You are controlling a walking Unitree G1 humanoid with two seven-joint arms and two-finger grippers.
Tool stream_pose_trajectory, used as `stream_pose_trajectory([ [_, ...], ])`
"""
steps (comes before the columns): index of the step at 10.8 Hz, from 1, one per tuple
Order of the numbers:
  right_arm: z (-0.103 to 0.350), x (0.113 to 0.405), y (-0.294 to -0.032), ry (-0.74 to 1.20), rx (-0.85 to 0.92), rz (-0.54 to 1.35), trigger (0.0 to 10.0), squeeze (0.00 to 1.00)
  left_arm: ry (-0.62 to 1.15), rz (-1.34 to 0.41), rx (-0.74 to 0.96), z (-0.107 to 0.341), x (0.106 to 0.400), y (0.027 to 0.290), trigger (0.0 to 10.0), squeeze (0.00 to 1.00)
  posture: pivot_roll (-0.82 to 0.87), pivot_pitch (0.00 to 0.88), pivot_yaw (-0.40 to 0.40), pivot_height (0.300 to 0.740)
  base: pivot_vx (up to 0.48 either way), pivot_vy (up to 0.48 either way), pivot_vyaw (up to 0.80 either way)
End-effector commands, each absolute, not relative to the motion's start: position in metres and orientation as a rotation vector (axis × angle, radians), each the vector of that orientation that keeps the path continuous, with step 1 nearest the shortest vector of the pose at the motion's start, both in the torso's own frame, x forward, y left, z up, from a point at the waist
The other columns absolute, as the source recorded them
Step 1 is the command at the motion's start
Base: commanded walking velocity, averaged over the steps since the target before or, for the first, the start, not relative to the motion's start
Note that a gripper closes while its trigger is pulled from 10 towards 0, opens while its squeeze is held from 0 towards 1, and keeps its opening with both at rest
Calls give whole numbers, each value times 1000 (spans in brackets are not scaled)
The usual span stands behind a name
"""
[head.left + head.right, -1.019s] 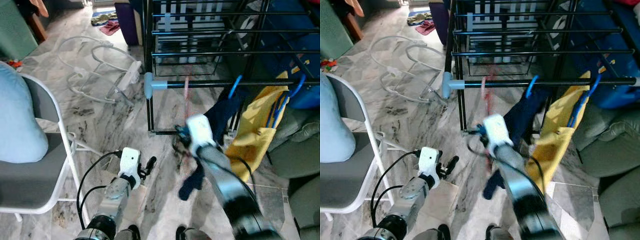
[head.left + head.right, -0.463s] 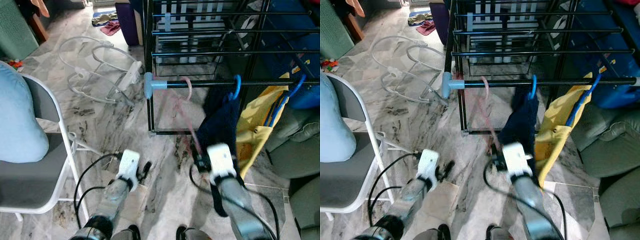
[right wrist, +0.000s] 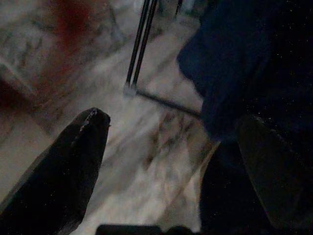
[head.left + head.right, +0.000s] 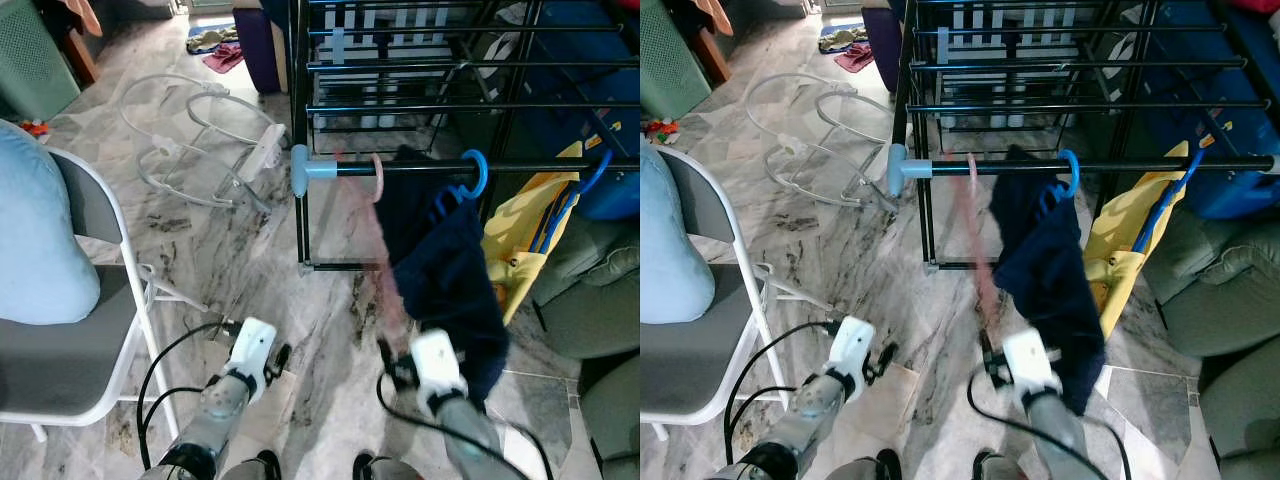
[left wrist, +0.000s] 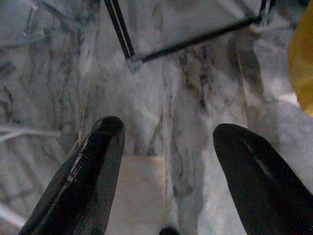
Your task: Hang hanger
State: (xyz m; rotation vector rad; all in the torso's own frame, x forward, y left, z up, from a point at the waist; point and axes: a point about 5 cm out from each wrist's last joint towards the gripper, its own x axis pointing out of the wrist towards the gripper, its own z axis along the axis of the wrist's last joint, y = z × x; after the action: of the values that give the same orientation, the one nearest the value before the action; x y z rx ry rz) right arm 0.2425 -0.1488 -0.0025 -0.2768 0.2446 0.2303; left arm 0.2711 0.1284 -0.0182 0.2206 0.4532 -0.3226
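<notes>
A pink hanger (image 4: 379, 182) hangs by its hook from the black front rail (image 4: 540, 166) of the drying rack, its lower part blurred as it swings. Beside it a blue hanger (image 4: 470, 170) carries a navy garment (image 4: 445, 275), also swinging. My right gripper (image 4: 392, 376) is low in front of the rack, below the pink hanger, open and holding nothing; the right wrist view shows its gripper (image 3: 171, 122) with the navy garment (image 3: 254, 63) close by. My left gripper (image 4: 279, 357) hangs open over the marble floor, and the left wrist view shows that gripper (image 5: 166, 129) empty.
A yellow garment (image 4: 530, 235) on a blue hanger hangs further right on the rail. A white folding chair (image 4: 110, 300) with a light blue cushion (image 4: 35, 240) stands at left. A white wire frame (image 4: 190, 130) lies on the floor behind. Grey-green sofa cushions (image 4: 590, 300) sit at right.
My right arm came down from the rail and let go of the pink hanger, which now hangs there. The navy garment has swung out to the right. My left arm has sunk slightly.
</notes>
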Motion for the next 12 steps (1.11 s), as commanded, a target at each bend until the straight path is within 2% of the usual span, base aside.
stream_pose_trajectory([
  [1, -20, 231, -150, 328, -281, 252, 10000, 1000, 573, -282, 244, -36, 255, 144, 10000, 0, -101, 148, 49, 740, 0, 0, 0],
  [3, -38, 222, -158, 451, -234, 212, 10000, 1000, 699, -218, 236, -49, 241, 159, 10000, 0, -96, 140, 47, 740, 0, 0, 0],
  [5, -59, 211, -164, 637, -167, 182, 10000, 1000, 909, -98, 198, -70, 211, 184, 10000, 0, -99, 122, 48, 740, 0, 0, 0],
  [7, -72, 198, -168, 766, -100, 149, 10000, 988, 1010, -50, 202, -79, 192, 200, 10000, 0, -88, 98, 43, 740, 0, 0, 0],
  [8, -80, 188, -173, 861, -83, 148, 10000, 0, 1028, -5, 178, -79, 190, 205, 10000, 0, -64, 73, 23, 740, 0, 0, 0],
  [9, -81, 186, -173, 891, -81, 175, 10000, 0, 1028, 29, 120, -77, 196, 203, 10000, 0, -54, 67, 15, 740, 0, 0, 0],
  [12, -80, 191, -166, 890, -39, 168, 10000, 0, 1032, 0, 114, -77, 200, 190, 10000, 0, -52, 66, 19, 740, 0, 0, 0],
])
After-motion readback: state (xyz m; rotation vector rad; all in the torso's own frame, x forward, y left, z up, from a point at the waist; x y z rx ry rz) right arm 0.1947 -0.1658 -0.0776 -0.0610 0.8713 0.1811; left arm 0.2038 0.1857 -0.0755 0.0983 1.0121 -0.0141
